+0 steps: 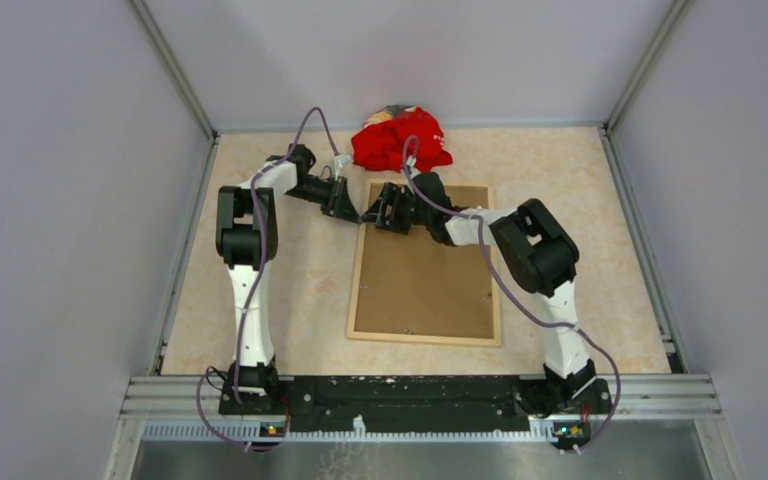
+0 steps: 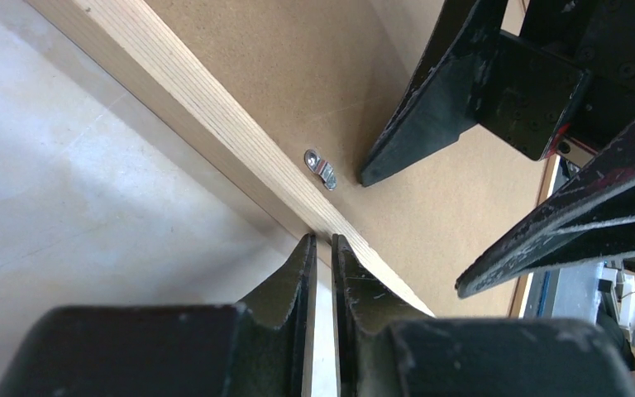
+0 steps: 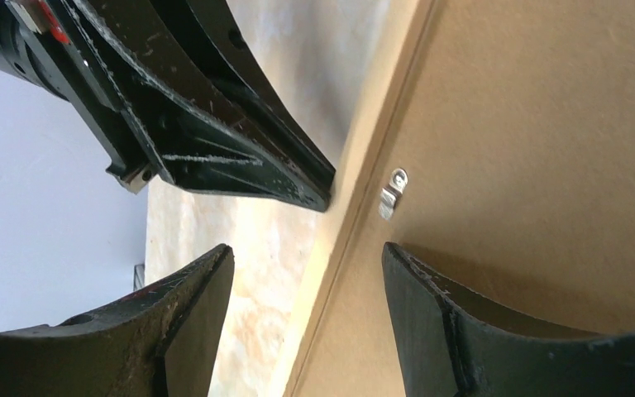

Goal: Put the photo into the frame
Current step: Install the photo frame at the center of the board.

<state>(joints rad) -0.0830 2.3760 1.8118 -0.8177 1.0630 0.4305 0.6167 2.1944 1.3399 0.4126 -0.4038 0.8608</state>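
Observation:
The light-wood frame (image 1: 357, 285) lies face down on the table with the brown backing board (image 1: 430, 280) set in it. The photo is hidden. My left gripper (image 1: 359, 217) is shut, with only a thin slit between its fingers, and its tips rest at the frame's left rail (image 2: 182, 91) near the far corner. In its wrist view its tips (image 2: 322, 240) meet the rail's outer edge. My right gripper (image 1: 371, 214) is open and empty, and straddles the same rail (image 3: 318, 314). A small metal clip (image 2: 320, 168) sits on the board beside the rail and also shows in the right wrist view (image 3: 393, 192).
A crumpled red cloth (image 1: 400, 140) lies just beyond the frame's far edge. The two grippers are almost touching at the frame's far left corner. Grey walls enclose the table on three sides.

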